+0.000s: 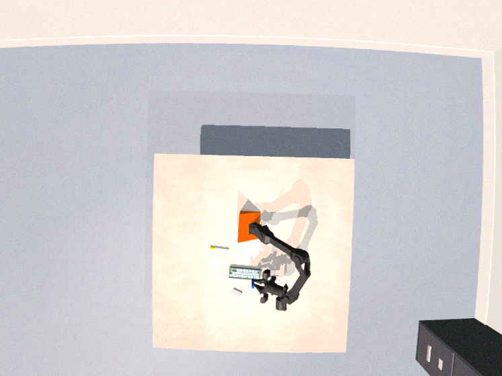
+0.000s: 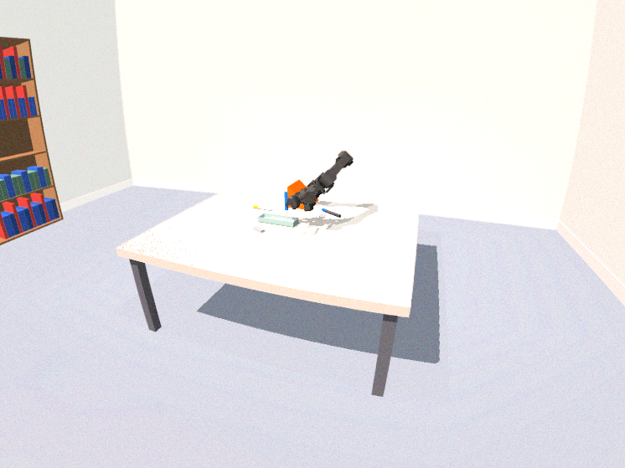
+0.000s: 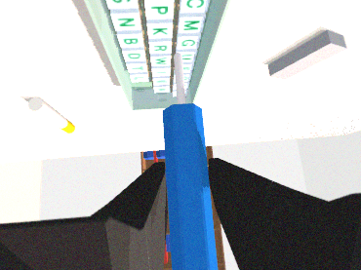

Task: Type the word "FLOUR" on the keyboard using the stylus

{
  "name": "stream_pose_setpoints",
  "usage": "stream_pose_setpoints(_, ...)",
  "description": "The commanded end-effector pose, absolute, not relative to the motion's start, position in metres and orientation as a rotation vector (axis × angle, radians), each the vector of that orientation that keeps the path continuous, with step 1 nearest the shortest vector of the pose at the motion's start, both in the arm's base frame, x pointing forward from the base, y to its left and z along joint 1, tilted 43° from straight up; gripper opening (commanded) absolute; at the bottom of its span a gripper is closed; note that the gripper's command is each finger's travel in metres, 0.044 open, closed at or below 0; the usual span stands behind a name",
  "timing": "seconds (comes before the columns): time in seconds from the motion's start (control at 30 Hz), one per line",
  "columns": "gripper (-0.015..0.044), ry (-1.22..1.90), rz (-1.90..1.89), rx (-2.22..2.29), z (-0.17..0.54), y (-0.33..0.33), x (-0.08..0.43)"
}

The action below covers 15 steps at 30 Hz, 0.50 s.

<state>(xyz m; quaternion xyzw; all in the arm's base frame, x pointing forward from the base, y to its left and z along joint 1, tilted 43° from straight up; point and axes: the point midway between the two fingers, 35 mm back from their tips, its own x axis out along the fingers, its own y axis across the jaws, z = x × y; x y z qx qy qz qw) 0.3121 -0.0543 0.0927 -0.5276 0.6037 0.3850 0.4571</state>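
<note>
The table (image 1: 188, 309) (image 2: 250, 264) carries the black arm (image 1: 282, 248) (image 2: 328, 178), folded so its wrist reaches the middle of the surface, well in from every edge and corner. The keyboard (image 1: 244, 272) (image 2: 277, 220) (image 3: 161, 48) lies near the table's middle. The gripper (image 1: 254, 284) (image 2: 287, 203) (image 3: 186, 170) pinches the blue stylus (image 1: 253, 283) (image 2: 286, 200) (image 3: 185, 174), roughly upright. The far key letters are too small to read; I cannot tell whether the tip touches a key.

Pale table (image 1: 188, 317) (image 2: 209, 259), 1 green keyboard (image 1: 244, 272) (image 2: 277, 220) (image 3: 142, 99), 1 small pale block (image 1: 237, 291) (image 2: 258, 228) (image 3: 307, 55), 1 yellow-ended rod (image 1: 219, 247) (image 2: 262, 208) (image 3: 58, 114), 1 blue-tipped dark pen (image 2: 332, 213)
</note>
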Motion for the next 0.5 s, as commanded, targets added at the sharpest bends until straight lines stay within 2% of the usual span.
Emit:
stream_pose_setpoints(0.0, 0.0000, 1.501, 0.957, -1.294, 0.078, -0.070, 0.314)
stream_pose_setpoints(0.23, 0.0000, 1.501, 0.953, -1.301, 0.052, -0.105, 0.318)
stream_pose_setpoints(0.47, 0.0000, 1.501, 0.953, -1.301, 0.042, -0.096, 0.320)
